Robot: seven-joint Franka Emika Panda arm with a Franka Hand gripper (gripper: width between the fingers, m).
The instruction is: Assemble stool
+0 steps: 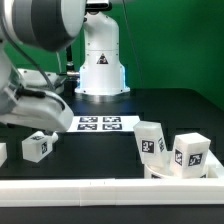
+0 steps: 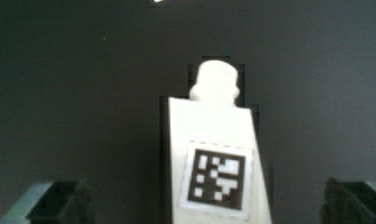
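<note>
The tool (image 2: pixel 199 203) is spread wide, its dark fingers (image 2: pixel 46 203) well apart on either side of a white stool leg (image 2: pixel 213 140), touching nothing. That is probably the leg on the black table (image 1: pixel 100 150) low toward the exterior view's left. Another leg (image 1: pixel 152 140) stands toward the exterior view's right. The main risk is an off-centre descent — one finger landing first would shove or tip the light leg. Its narrowing peg end could also let it twist as the tool closes.

**Parts on the Table, Counted**

Three tagged legs (image 1: pixel 38 146) (image 1: pixel 151 140) (image 1: pixel 190 152) show whole in the exterior view. One more white piece (image 1: pixel 2 152) is cut off at its left edge. One marker board (image 1: pixel 100 123) carries four tags. One long white rail (image 1: pixel 100 190). The wrist view shows one leg (image 2: pixel 215 150).
</note>
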